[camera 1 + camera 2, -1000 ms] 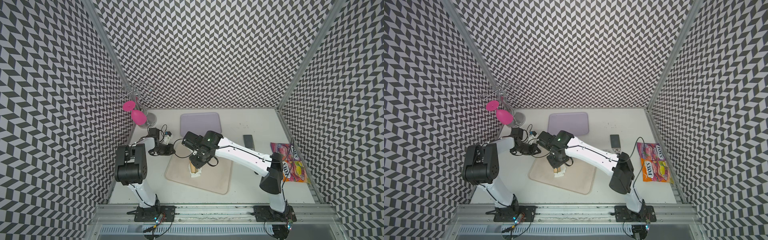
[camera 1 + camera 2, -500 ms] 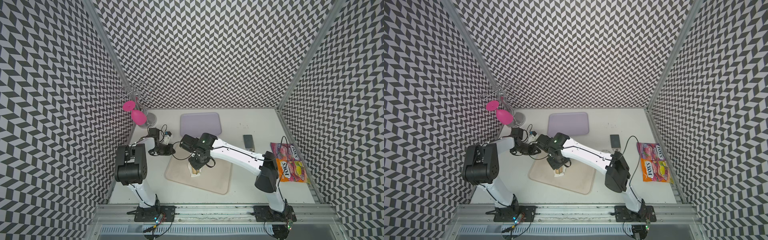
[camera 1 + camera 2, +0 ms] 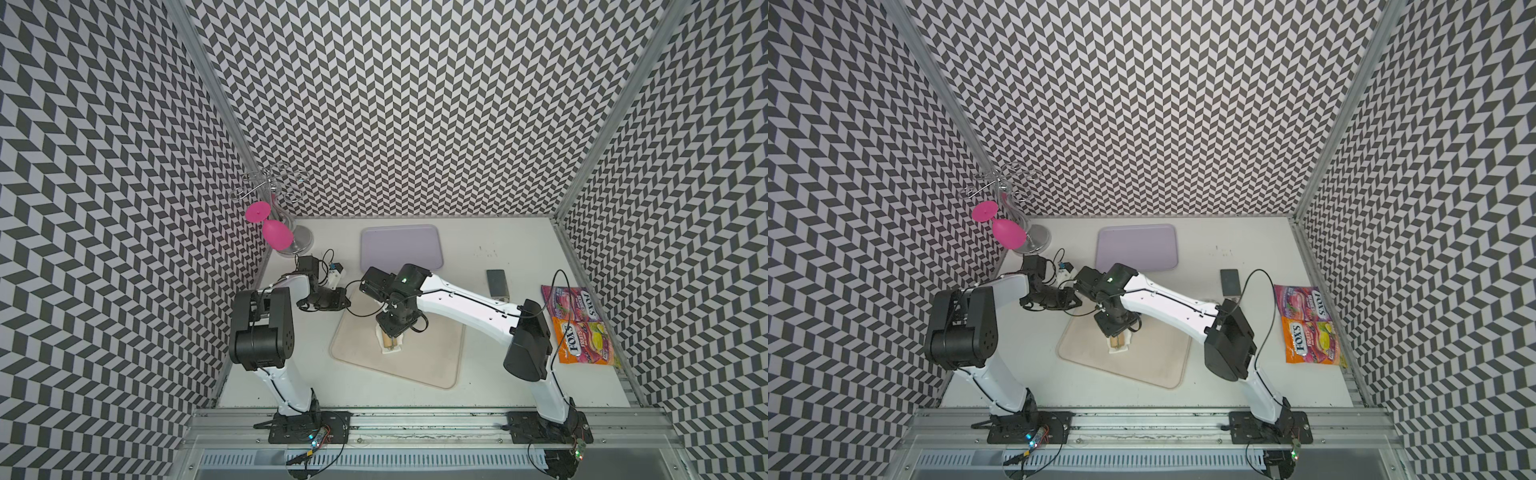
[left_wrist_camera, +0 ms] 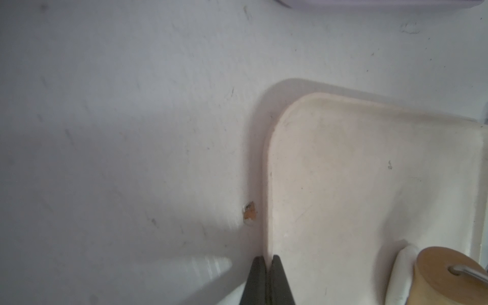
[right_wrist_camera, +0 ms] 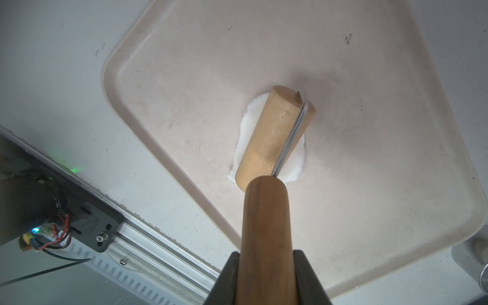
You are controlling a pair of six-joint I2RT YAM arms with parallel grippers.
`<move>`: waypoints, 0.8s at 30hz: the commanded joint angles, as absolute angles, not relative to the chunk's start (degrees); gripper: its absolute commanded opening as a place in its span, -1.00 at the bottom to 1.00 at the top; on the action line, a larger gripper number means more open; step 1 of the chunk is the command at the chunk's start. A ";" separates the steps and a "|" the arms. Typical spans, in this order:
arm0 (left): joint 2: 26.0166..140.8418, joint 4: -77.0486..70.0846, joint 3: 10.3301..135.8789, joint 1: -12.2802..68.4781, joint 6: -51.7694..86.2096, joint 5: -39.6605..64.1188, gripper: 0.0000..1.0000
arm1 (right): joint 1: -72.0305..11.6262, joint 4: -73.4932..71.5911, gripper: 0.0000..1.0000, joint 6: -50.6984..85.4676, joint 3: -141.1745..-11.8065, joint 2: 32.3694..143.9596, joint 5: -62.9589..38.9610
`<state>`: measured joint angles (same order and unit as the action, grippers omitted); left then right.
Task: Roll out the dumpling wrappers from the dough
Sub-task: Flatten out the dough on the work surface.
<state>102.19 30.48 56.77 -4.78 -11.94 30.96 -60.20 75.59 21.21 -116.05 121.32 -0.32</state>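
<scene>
While right claw (image 5: 266, 262) grips the roller (image 5: 273, 134), an orange bag (image 3: 587, 344) reads FOX'S.

In a top view the white surface (image 3: 519, 374) carries a beige tray (image 3: 428, 357) at frame centre, a lavender tray (image 3: 399, 247) just above it, a dark flat slab (image 3: 497, 281) and two candy bags (image 3: 584, 338) at right, and a metal stand (image 3: 301, 241) at upper left.

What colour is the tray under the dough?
Beige tray; it shows best in the right wrist view.
</scene>
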 commanded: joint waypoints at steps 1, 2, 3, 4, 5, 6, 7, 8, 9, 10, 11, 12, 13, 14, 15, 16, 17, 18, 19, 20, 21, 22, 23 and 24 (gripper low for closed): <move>102.44 31.55 55.96 -5.27 -12.77 29.52 -1.00 | -58.57 74.02 -1.00 21.79 -111.12 125.95 -2.06; 102.54 31.51 55.88 -5.27 -12.82 29.53 -1.00 | -58.21 73.28 -1.00 21.60 -110.16 125.92 -3.20; 102.53 31.49 55.86 -5.27 -12.79 29.51 -1.00 | -57.89 72.77 -1.00 21.47 -109.49 125.86 -3.95; 102.51 31.47 55.82 -5.23 -12.83 29.53 -1.00 | -57.54 72.08 -1.00 21.34 -108.65 125.86 -4.82; 102.52 31.46 55.81 -5.27 -12.80 29.53 -1.00 | -57.08 71.36 -1.00 21.18 -107.92 125.94 -5.52; 102.49 31.46 55.84 -5.27 -12.76 29.53 -1.00 | -56.74 70.97 -1.00 21.03 -107.40 125.94 -6.16; 102.50 31.46 55.83 -5.27 -12.82 29.53 -1.00 | -56.31 70.17 -1.00 20.81 -106.60 125.95 -6.81; 102.56 31.46 55.86 -5.27 -12.76 29.53 -1.00 | -55.74 69.49 -1.00 20.67 -105.70 125.95 -7.64; 102.52 31.46 55.83 -5.27 -12.78 29.55 -1.00 | -55.35 68.88 -1.00 20.42 -104.85 125.99 -8.43; 102.51 31.46 55.86 -5.27 -12.79 29.53 -1.00 | -54.71 67.97 -1.00 20.34 -103.75 125.94 -9.41; 102.54 31.46 55.84 -5.27 -12.76 29.53 -1.00 | -54.10 67.00 -1.00 20.11 -102.49 125.86 -10.55; 102.56 31.46 55.81 -5.27 -12.88 29.53 -1.00 | -53.56 66.20 -1.00 20.04 -101.37 125.78 -11.39; 102.52 31.46 55.81 -5.26 -12.76 29.53 -1.00 | -52.98 65.47 -1.00 19.95 -100.32 125.77 -11.89; 102.50 31.46 55.83 -5.27 -12.84 29.53 -1.00 | -52.47 64.84 -1.00 19.90 -99.52 125.77 -12.32; 102.48 31.46 55.88 -5.27 -12.79 29.49 -1.00 | -51.95 64.23 -1.00 19.74 -98.66 125.77 -12.83; 102.53 31.46 55.83 -5.27 -12.83 29.55 -1.00 | -51.43 63.63 -1.00 19.74 -97.85 125.85 -13.32; 102.64 31.47 55.81 -5.27 -12.80 29.55 -1.00 | -50.97 63.24 -1.00 19.69 -97.09 125.86 -13.66; 102.61 31.46 55.86 -5.27 -12.81 29.48 -1.00 | -50.45 63.21 -1.00 19.64 -96.34 125.86 -14.08; 102.57 31.46 55.89 -5.26 -12.78 29.54 -1.00 | -50.06 61.14 -1.00 19.75 -95.50 125.86 -14.38; 102.58 31.45 55.88 -5.23 -12.84 29.49 -1.00 | -49.72 60.56 -1.00 19.79 -94.84 125.79 -14.48; 102.57 31.46 55.81 -5.27 -12.81 29.54 -1.00 | -49.38 60.03 -1.00 19.77 -94.16 125.77 -14.74; 102.54 31.46 55.88 -5.27 -12.77 29.52 -1.00 | -49.14 59.49 -1.00 19.81 -93.58 125.72 -15.10; 102.62 31.46 55.84 -5.27 -12.84 29.53 -1.00 | -48.96 59.19 -1.00 19.85 -93.35 125.69 -15.36; 102.56 31.46 55.81 -5.27 -12.79 29.53 -1.00 | -48.96 59.02 -1.00 19.90 -93.38 125.64 -15.62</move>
